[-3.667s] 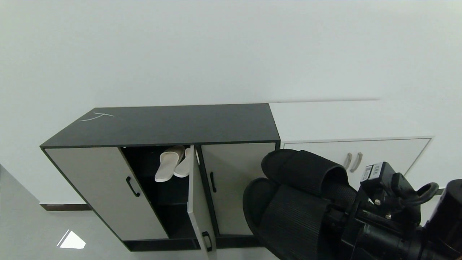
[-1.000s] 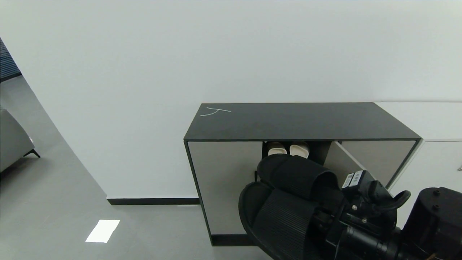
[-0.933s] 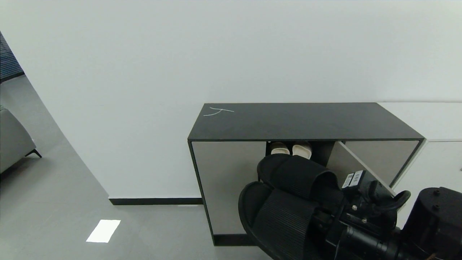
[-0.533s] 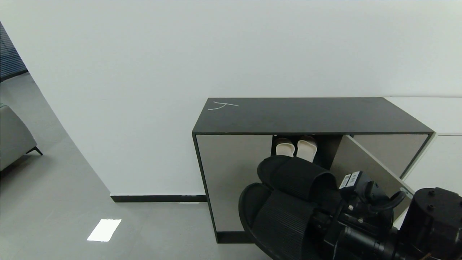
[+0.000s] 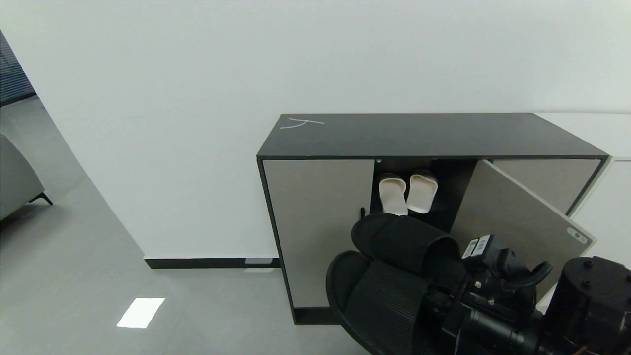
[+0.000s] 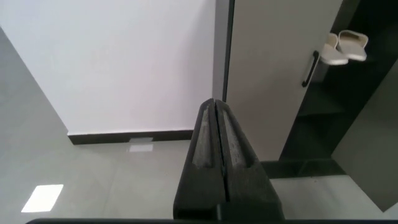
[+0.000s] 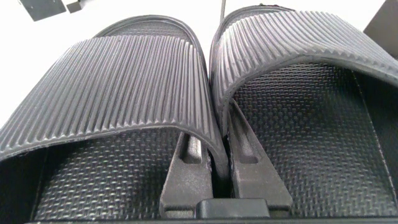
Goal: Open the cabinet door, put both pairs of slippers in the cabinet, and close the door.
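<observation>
- My right gripper (image 7: 216,158) is clenched on the pair of black slippers (image 5: 394,276). One finger lies inside each slipper, and the two touching inner edges are pinched between them.
- The black slippers (image 7: 143,81) sit side by side with their ribbed straps up. In the head view they are on my near side of the cabinet's open middle compartment and cover its lower part.
- The black-topped cabinet (image 5: 419,133) stands against the white wall (image 5: 197,98). There is a thin pale scrawl (image 5: 301,123) on the far left corner of its top.
- The open cabinet door (image 5: 512,212) is swung out toward me on the right of the opening. Its free edge is at the near right.
- The pair of white slippers (image 5: 408,193) is already inside, side by side on the upper shelf of the dark compartment, one touching the other.
- The left door panel (image 5: 320,222) is closed. Its dark handle (image 6: 309,68) is just beside the opening, and the left wrist view shows the white slippers (image 6: 345,46) just past it.
- My left gripper (image 6: 216,115) is clenched with nothing in it, its fingers pressed flat together. It hangs over the grey floor (image 6: 93,168), left of the cabinet's near corner and well apart from both pairs.
- A white cabinet (image 5: 611,207) adjoins the black one on the right.
- A bright patch of light (image 5: 140,312) lies on the floor at the near left, and a grey upholstered seat (image 5: 15,182) shows at the far left edge.
</observation>
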Motion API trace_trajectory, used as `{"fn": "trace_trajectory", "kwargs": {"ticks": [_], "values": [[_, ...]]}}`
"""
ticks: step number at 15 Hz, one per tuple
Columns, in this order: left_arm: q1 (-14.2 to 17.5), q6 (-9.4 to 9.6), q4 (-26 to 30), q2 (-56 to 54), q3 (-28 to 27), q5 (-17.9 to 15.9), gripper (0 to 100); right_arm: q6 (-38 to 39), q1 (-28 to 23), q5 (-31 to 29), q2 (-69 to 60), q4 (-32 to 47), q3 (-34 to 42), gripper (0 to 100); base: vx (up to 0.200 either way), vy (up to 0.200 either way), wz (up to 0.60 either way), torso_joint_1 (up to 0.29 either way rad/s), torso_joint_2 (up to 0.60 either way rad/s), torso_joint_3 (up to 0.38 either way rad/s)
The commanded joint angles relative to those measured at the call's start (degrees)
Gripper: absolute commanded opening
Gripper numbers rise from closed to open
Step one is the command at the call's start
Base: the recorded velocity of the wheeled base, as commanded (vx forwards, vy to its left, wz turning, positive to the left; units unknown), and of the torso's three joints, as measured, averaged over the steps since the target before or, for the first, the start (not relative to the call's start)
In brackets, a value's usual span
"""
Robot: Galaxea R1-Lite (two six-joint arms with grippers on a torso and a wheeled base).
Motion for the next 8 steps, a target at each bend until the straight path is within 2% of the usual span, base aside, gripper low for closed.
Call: {"fn": "trace_trajectory", "kwargs": {"ticks": [1, 6, 8], "values": [[0.0, -0.01, 0.0, 0.0, -0.1, 0.0, 0, 0.0, 0.0, 0.0, 0.0, 0.0, 0.0, 0, 0.0, 0.0, 0.0, -0.242, 0.53, 0.286], [0.0, -0.01, 0.0, 0.0, 0.0, 0.0, 0, 0.0, -0.3, 0.1, 0.6, -0.1, 0.6, 0, 0.0, 0.0, 0.0, -0.224, 0.51, 0.293], [0.0, -0.8, 0.0, 0.0, -0.1, 0.0, 0, 0.0, -0.4, 0.1, 0.7, -0.1, 0.6, 0, 0.0, 0.0, 0.0, -0.21, 0.5, 0.291]]}}
